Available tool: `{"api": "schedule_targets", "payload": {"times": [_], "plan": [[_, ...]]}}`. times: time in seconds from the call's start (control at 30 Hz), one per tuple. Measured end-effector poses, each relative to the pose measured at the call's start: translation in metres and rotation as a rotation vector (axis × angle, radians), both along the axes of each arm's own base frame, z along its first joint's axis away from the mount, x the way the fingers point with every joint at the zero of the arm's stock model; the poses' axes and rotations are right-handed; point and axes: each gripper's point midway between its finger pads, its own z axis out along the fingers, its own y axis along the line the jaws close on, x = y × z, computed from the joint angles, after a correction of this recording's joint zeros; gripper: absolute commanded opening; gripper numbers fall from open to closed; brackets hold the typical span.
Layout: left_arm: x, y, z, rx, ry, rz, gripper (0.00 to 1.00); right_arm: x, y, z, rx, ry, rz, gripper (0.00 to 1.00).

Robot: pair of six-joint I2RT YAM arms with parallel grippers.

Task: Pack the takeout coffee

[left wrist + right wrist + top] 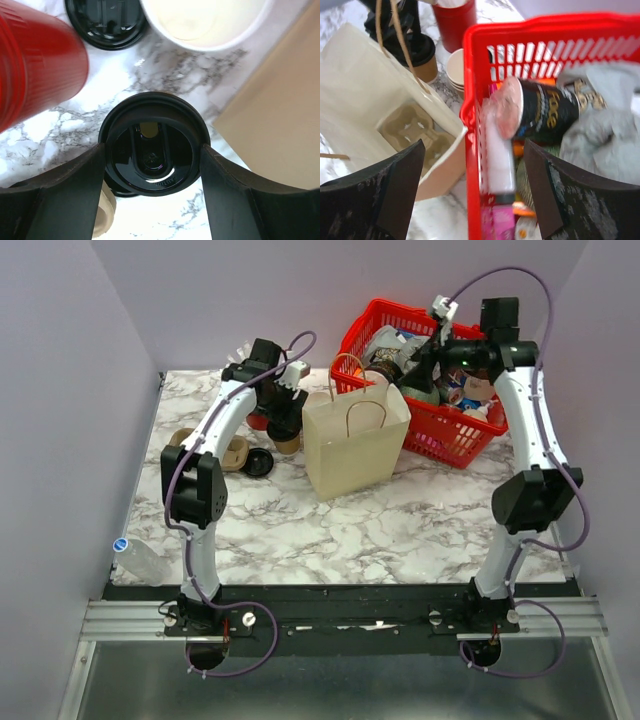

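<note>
Left tool points down at a slant over the takeout coffee, jaws wide, fingers against two sides of its black lid, no gap showing either side. Reads as a grip at lid level, how firm can't be told. Cup is held upright just above the desk, back-left area, just beside the paper bag. Close around it: red cup on one side, stack of cream cups and a spare lid just beyond, near but apart. Right tool gapes wide, holds nothing, hangs over the rim of the red basket next to the bag mouth. Bag stands open, cup carrier on its floor

Step in hand, my read: secure cup, lift, move into bag. To do it well: squeeze lightly, since the paper wall can buckle and the snap lid can pop. Lift straight up first so the red cup isn't clipped, and keep the cup level. Clear the bag's top edge before lowering into a carrier well
</note>
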Motion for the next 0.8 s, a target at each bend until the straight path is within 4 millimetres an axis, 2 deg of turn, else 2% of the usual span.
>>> {"api": "schedule_targets", "payload": {"times": [0.07,0.13,0.17,0.2,0.3,0.5,0.57,0.7,0.73,0.8], "plan": [[-0.009,-0.002,0.010,-0.021,-0.001,-0.026,0.26,0.003,0.019,-0.005,-0.020,-0.040,0.083,0.89],[-0.018,-0.003,0.016,-0.035,0.000,-0.042,0.22,0.003,0.036,-0.019,-0.037,-0.054,0.160,0.89],[-0.025,-0.003,0.018,-0.040,0.007,-0.050,0.21,0.001,0.038,-0.021,-0.043,-0.059,0.175,0.89],[-0.029,-0.003,0.020,-0.043,0.010,-0.057,0.21,-0.001,0.049,-0.032,-0.052,-0.050,0.214,0.89],[-0.039,-0.002,0.027,-0.049,0.013,-0.076,0.18,-0.010,0.066,-0.048,-0.078,-0.056,0.284,0.89],[-0.063,0.003,0.029,-0.040,0.028,-0.126,0.06,-0.018,0.082,-0.061,-0.108,-0.092,0.357,0.87],[-0.070,0.005,0.027,-0.035,0.038,-0.140,0.00,-0.020,0.083,-0.064,-0.116,-0.096,0.370,0.80],[-0.079,0.007,0.024,-0.024,0.050,-0.167,0.00,-0.024,0.082,-0.069,-0.130,-0.102,0.390,0.62],[-0.080,0.008,0.025,-0.021,0.050,-0.174,0.00,-0.025,0.082,-0.070,-0.133,-0.099,0.395,0.55],[-0.084,0.009,0.025,-0.016,0.051,-0.187,0.00,-0.028,0.081,-0.072,-0.140,-0.096,0.404,0.50]]}}
